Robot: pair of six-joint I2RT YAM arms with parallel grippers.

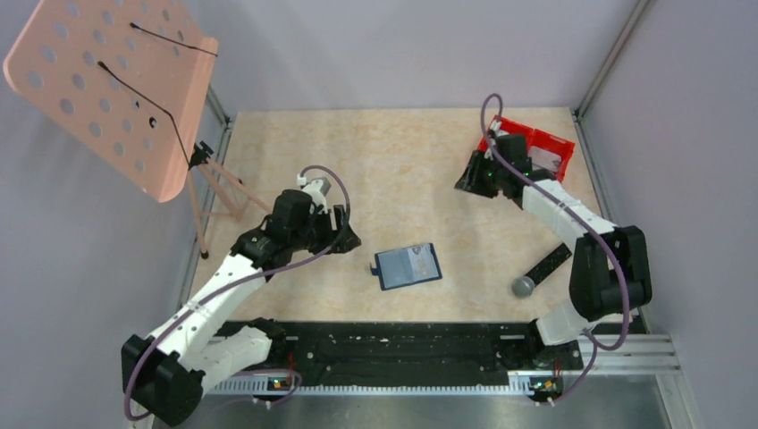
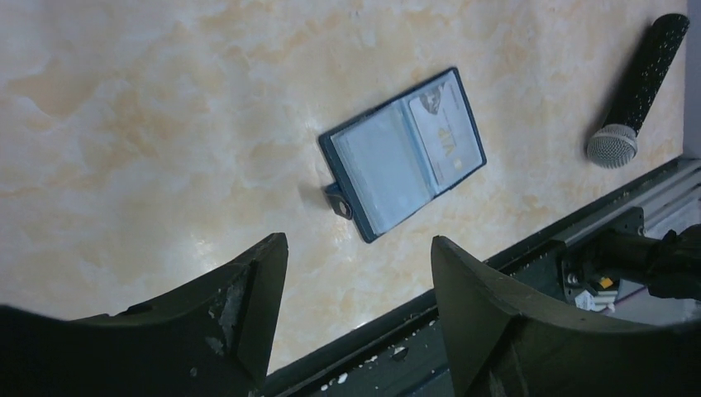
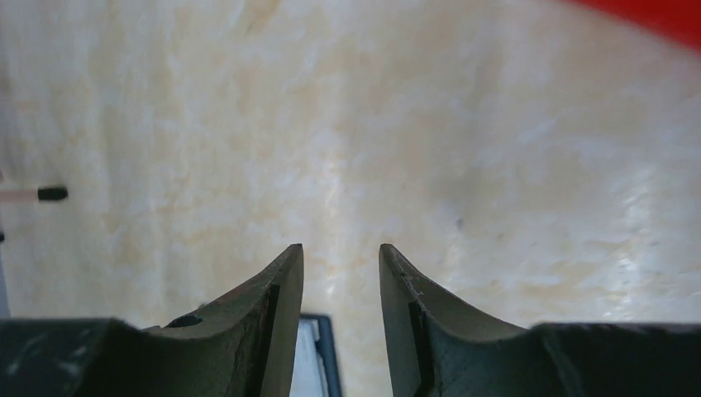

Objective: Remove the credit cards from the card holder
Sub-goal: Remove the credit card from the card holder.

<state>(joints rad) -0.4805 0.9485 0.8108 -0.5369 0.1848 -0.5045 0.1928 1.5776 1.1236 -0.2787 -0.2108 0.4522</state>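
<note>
Microphone [image 1: 545, 266] lies right of the open card holder [image 1: 408, 265].

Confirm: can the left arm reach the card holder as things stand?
Probably yes. The left gripper hangs open just left of the card holder, which lies spread open on the table, with nothing between them. The microphone lies well off to the side.
</note>
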